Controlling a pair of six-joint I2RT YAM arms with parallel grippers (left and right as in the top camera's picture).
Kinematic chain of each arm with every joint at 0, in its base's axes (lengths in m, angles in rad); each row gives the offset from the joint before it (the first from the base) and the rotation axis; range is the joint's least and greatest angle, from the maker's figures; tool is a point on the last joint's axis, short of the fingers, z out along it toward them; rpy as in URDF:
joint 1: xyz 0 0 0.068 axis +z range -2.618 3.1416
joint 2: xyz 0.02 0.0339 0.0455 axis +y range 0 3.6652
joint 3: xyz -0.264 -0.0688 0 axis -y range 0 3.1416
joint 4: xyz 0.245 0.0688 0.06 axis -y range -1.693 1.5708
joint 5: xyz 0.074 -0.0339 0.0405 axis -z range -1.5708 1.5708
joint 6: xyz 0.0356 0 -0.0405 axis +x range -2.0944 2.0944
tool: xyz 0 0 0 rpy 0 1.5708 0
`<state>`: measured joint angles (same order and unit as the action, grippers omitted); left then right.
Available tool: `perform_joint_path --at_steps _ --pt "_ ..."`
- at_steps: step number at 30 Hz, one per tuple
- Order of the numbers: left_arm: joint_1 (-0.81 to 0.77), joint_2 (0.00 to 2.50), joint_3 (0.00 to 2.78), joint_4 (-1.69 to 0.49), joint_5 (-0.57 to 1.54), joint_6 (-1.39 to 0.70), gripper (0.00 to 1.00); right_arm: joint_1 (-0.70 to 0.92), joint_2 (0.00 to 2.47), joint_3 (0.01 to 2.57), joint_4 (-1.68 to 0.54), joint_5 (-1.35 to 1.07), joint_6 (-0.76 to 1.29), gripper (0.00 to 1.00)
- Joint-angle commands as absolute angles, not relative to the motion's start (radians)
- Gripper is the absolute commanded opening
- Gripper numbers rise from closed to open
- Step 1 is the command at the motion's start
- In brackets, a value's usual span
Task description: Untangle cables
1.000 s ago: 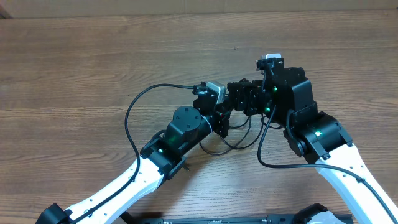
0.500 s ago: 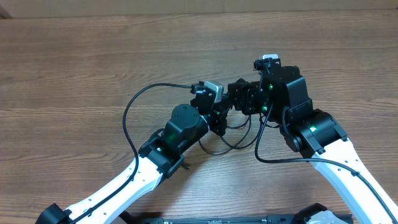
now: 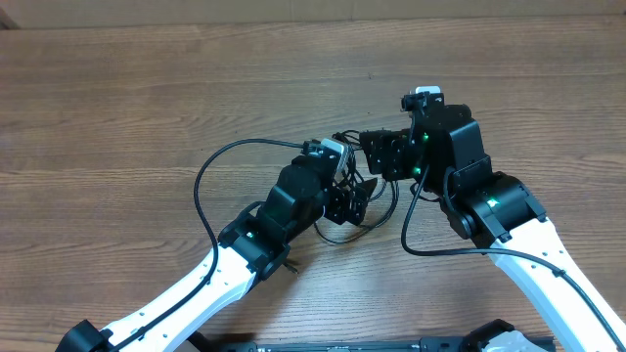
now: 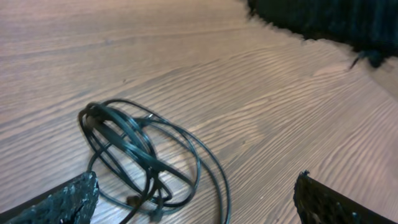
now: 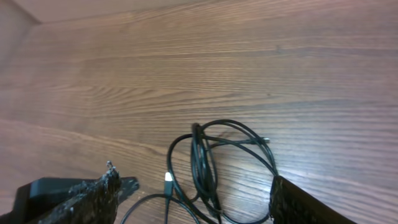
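The left fingers and right fingers stood spread wide and empty, the cables coiled on the surface at lower left of the left wrist view. Best, I thought, to pinch separate outer loops and part them slowly.

Table: we've got a brown wood-grain tabletop filling pretty much every view, grain running 9 to 3 o'clock in the overhead.
Back edge: at 12 o'clock overhead we see a paler tan strip along the far side.
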<state>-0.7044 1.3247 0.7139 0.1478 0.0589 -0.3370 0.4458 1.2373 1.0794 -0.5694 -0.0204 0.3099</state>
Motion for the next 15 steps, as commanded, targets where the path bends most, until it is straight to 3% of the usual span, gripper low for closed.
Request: perform_joint_path --at_steps 1,8,15 --pt "-0.698 1.330 0.721 0.129 -0.022 -0.329 1.00 0.442 1.248 1.114 -0.572 0.048 0.307 0.76" --pt "-0.669 1.329 0.721 0.064 -0.162 -0.396 1.00 0.442 1.309 1.114 -0.566 0.078 0.307 0.80" --pt "-0.553 1.329 0.721 0.057 -0.076 -0.420 1.00 0.442 1.388 1.114 -0.501 0.078 0.307 0.82"
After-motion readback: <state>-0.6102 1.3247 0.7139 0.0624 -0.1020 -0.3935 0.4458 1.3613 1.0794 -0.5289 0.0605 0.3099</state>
